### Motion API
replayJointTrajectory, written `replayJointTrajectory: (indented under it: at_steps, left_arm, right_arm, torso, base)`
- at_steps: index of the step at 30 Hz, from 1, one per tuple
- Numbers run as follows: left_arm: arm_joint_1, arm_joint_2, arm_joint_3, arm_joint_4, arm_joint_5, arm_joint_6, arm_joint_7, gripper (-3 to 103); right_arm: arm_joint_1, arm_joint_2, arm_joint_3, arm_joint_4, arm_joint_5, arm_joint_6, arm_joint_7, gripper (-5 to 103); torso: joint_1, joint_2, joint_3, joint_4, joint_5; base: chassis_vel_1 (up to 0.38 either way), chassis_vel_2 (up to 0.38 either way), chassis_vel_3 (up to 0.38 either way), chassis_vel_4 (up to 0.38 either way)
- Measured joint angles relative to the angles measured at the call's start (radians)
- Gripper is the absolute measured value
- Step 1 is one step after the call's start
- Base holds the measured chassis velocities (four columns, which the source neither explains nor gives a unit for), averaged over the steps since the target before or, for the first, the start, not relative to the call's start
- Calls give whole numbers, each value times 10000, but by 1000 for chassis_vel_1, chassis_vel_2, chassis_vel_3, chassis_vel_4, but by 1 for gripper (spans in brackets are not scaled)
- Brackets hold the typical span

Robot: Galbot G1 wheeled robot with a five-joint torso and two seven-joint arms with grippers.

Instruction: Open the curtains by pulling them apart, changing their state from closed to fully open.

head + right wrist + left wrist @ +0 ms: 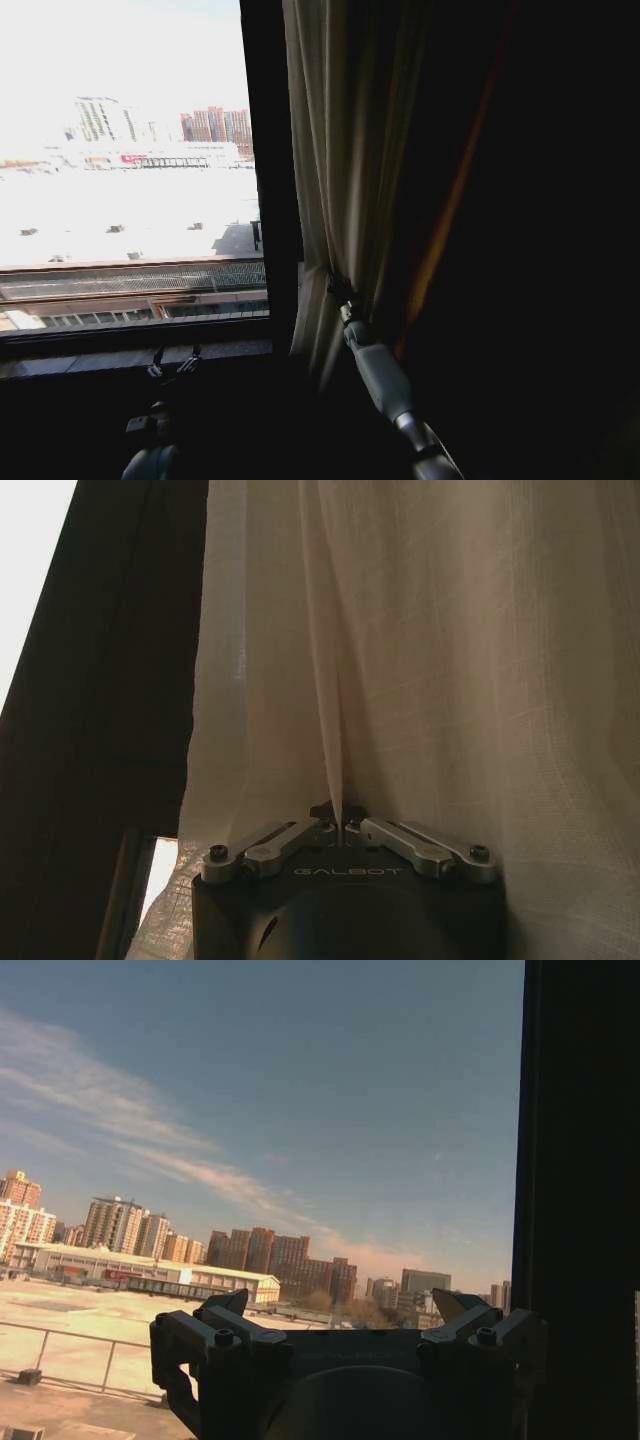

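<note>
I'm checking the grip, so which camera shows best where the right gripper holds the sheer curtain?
The right wrist view: the right gripper is shut on a fold of the sheer curtain, seen up close. The head view shows the same pinch from farther off, small and dim. The left wrist view faces the window instead.

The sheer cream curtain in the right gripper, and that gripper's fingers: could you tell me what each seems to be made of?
The sheer cream pleated curtain looks like thin, matte linen-like cloth: a woven grain shows and daylight glows through. The right gripper, shut on one fold, has fingers of what seems brushed, silvery metal with dark screws.
</note>
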Motion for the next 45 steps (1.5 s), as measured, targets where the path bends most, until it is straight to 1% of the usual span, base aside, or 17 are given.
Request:
replayJointTrajectory:
  at_steps: [8,12,15,21,25,26,28,29,30,31,34,35,37,38,40,43,45]
  left_arm:
    - [0,0,0,0,0,0,0,100]
    - [0,0,0,0,0,0,0,100]
    - [0,0,0,0,0,1,0,100]
    - [0,0,0,0,0,0,0,100]
    - [0,0,0,0,0,1,0,100]
    - [0,0,0,0,0,1,0,100]
    - [0,0,0,0,0,1,0,100]
    - [0,0,0,0,0,0,1,100]
    - [0,0,0,-1,0,0,1,100]
    - [0,0,0,-1,0,0,1,100]
    - [0,0,-1,0,0,0,0,100]
    - [0,0,2,0,0,1,0,100]
    - [0,0,-1,0,0,1,0,100]
    - [0,0,-1,0,0,1,0,100]
    - [0,0,1,0,0,0,0,100]
    - [1,0,1,0,0,0,0,100]
    - [0,0,0,0,0,0,0,100]
  right_arm:
    - [312,-137,796,-488,-656,-290,970,0]
    - [609,-272,1428,-817,-1386,-362,1584,0]
    - [648,-326,1633,-842,-1734,-385,1783,0]
    - [342,-352,1617,-454,-1996,-425,1930,0]
    - [-147,-421,1176,332,-1727,-633,1747,0]
    - [-428,-493,901,899,-1506,-833,1612,-1]
    - [-835,-570,591,1720,-1294,-1048,1461,10]
    - [-1014,-589,483,2074,-1249,-1092,1433,10]
    - [-1197,-608,403,2395,-1210,-1113,1421,16]
    - [-1197,-608,403,2395,-1210,-1113,1421,16]
    - [-1778,-743,167,3384,-1078,-1157,1377,32]
    - [-1972,-807,87,3662,-1015,-1162,1337,32]
    - [-2387,-944,-72,4273,-861,-1164,1202,42]
    - [-2387,-944,-72,4273,-861,-1164,1202,42]
    - [-2837,-1064,-264,4964,-675,-1158,1079,54]
    - [-3227,-1120,-397,5548,-588,-1152,1040,60]
    - [-3669,-1144,-534,6205,-557,-1148,1035,71]
  torso:
    - [0,0,1,-3,1]
    - [0,0,1,-2,0]
    - [0,0,1,-3,-1]
    - [1,0,1,-2,0]
    - [0,-1,1,-1,0]
    - [0,0,0,0,0]
    - [0,0,0,-3,0]
    - [0,0,0,-1,-1]
    - [0,0,0,-1,-1]
    - [0,0,0,-1,-1]
    - [1,0,-1,0,-3]
    - [0,0,0,-2,-2]
    - [0,0,0,-3,-2]
    - [0,0,0,-3,-2]
    - [0,0,0,-3,-2]
    - [0,-1,0,-2,0]
    - [0,0,-1,-1,-3]
  base:
    - [0,0,0,0]
    - [0,0,0,0]
    - [0,0,0,0]
    - [0,0,0,0]
    - [0,0,0,0]
    - [0,0,0,0]
    - [0,0,0,0]
    - [0,0,0,0]
    - [0,0,0,0]
    - [0,0,0,0]
    - [0,0,0,0]
    - [0,0,0,0]
    - [0,0,0,0]
    - [0,0,0,0]
    - [0,0,0,0]
    - [0,0,0,0]
    - [0,0,0,0]
